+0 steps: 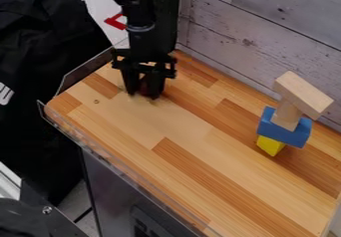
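Observation:
The black gripper (pixel 143 90) hangs low over the far left part of the wooden table, pointing down. A dark reddish patch shows at its lower end; whether it is a held object I cannot tell. Well to the gripper's right stands a stack of blocks, apart from it. At the bottom is a yellow block (pixel 269 146), with a wide blue block (pixel 284 128) on it. A light wooden block (pixel 287 114) stands upright on the blue one, and a longer wooden block (pixel 303 94) lies tilted across the top.
The wooden table (pixel 180 126) has a clear raised edging (pixel 110 156) along its left and front side. A whitewashed plank wall (pixel 259 37) rises behind it. Black cloth (pixel 47 71) lies beyond the left edge, and a red bracket (pixel 116 21) is beside the arm.

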Available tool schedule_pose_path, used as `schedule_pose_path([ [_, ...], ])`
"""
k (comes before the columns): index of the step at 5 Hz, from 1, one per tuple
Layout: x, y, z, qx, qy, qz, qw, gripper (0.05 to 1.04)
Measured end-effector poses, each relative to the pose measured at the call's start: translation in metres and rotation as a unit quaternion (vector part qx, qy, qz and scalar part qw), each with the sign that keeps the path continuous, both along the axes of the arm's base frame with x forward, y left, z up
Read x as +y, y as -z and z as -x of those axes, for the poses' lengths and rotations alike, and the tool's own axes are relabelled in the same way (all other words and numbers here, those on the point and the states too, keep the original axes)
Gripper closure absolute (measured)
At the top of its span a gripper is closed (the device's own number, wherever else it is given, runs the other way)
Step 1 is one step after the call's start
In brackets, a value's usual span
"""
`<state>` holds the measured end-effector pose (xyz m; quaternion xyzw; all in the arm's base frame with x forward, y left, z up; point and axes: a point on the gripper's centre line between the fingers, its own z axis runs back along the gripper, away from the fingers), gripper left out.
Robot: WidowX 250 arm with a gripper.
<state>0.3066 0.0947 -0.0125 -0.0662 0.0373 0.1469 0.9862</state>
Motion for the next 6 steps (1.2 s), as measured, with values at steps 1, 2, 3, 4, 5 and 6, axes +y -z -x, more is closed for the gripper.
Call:
schedule_pose_path([
  [1,0.002,0.000,0.000,0.003,-0.002,-0.005,1.0000,0.473],
  [2,-0.002,-0.004,0.000,0.007,-0.002,-0.008,0.9999,0.184],
  [3,-0.008,-0.045,-0.010,-0.031,0.008,-0.020,0.9993,0.083],
  [4,-0.026,-0.088,-0.017,-0.049,0.040,-0.027,0.9976,0.083],
  [5,-0.040,-0.114,-0.011,-0.051,0.070,-0.032,0.9957,0.083],
  [6,-0.063,-0.124,-0.007,-0.034,0.122,-0.034,0.9913,0.083],
])
